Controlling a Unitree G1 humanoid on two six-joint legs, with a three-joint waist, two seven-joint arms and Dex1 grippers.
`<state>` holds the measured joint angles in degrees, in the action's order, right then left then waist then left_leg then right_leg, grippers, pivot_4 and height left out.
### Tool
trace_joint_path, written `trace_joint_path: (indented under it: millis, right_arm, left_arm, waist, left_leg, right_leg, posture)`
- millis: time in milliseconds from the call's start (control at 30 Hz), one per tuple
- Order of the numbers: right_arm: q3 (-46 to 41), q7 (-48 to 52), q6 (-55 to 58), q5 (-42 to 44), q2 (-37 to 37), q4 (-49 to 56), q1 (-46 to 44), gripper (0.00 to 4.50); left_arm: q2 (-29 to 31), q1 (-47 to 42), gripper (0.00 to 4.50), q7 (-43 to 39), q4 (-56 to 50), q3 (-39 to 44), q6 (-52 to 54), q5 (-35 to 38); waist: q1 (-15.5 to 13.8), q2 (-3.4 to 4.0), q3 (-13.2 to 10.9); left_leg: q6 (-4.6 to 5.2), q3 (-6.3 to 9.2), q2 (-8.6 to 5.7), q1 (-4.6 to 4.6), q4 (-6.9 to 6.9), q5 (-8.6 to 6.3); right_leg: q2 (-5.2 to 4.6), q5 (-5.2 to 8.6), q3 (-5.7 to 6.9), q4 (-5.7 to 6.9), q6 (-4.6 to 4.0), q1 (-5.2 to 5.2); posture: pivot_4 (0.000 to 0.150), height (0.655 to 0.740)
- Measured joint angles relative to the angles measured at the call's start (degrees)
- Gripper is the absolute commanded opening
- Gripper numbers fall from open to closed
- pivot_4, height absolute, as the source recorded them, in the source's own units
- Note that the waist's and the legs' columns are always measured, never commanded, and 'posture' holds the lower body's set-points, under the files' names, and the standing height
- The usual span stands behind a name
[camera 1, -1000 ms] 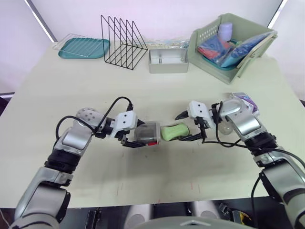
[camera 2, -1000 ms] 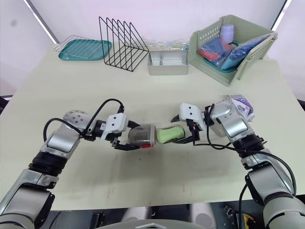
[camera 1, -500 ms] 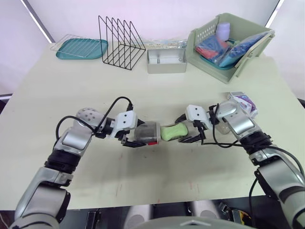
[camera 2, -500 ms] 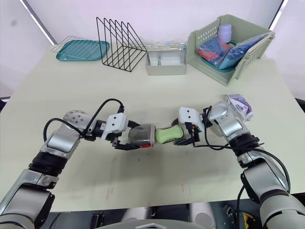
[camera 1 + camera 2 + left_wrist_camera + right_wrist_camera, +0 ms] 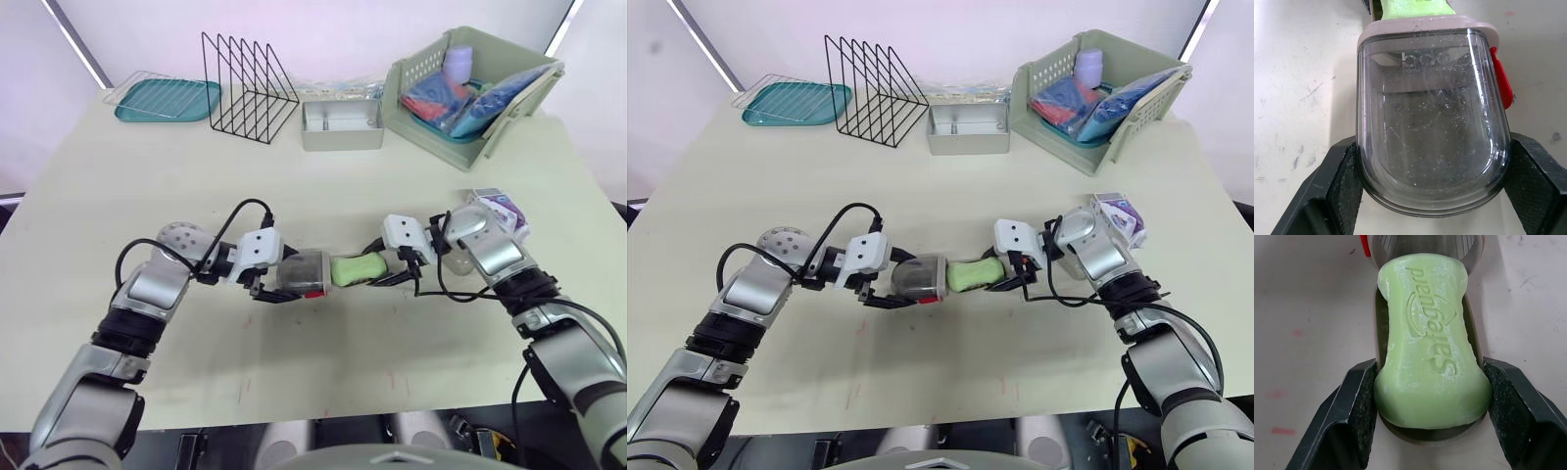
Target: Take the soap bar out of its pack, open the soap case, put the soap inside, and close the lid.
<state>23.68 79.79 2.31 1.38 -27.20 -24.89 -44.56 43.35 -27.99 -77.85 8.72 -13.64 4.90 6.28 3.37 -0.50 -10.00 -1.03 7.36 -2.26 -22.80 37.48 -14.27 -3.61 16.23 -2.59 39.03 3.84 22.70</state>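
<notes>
My left gripper (image 5: 286,284) is shut on the clear soap case (image 5: 303,273), which has a red latch and lies on its side just above the table. In the left wrist view both fingers press the sides of the soap case (image 5: 1432,127). My right gripper (image 5: 382,271) is shut on the green soap bar (image 5: 356,268), and the bar's far end touches the case's open mouth. The right wrist view shows the soap bar (image 5: 1429,364) resting on a grey tray part between the black fingers (image 5: 1359,406). The purple and white soap pack (image 5: 501,208) lies behind my right wrist.
A green basket (image 5: 421,108) of packets stands at the back right. A metal tin (image 5: 343,125), a black wire rack (image 5: 250,83) and a teal tray (image 5: 162,98) line the far edge. Bare table lies in front of both grippers.
My right gripper has come down slightly and closed on the soap bar at the case mouth. The left gripper and case have held still.
</notes>
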Motion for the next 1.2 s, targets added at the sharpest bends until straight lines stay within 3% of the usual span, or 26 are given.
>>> trace_joint_path:
  millis: [500,1200]
  right_arm:
    - [0.57,-0.28,16.23,-1.19,-3.00,16.10,0.55,2.99]
    - [2.48,-1.47,22.80,-3.18,-5.59,18.93,0.70,2.99]
  left_arm:
    - [-3.32,-0.14,3.44,1.50,-0.59,-0.06,0.99,0.64]
    - [-5.75,-0.72,3.44,3.12,-0.04,-0.41,1.07,0.56]
  waist:
    - [-0.01,0.01,-0.01]
    - [-0.05,0.01,-0.01]
  left_leg:
    - [0.00,0.15,0.00,-0.02,-0.03,0.00]
    - [0.00,0.15,-0.01,-0.03,-0.03,0.00]
  right_leg:
    - [0.00,0.00,-0.02,-0.01,0.00,0.03]
    - [-0.01,0.00,-0.02,-0.02,0.00,0.03]
  posture:
    - [0.150,0.7400]
    - [0.150,0.7400]
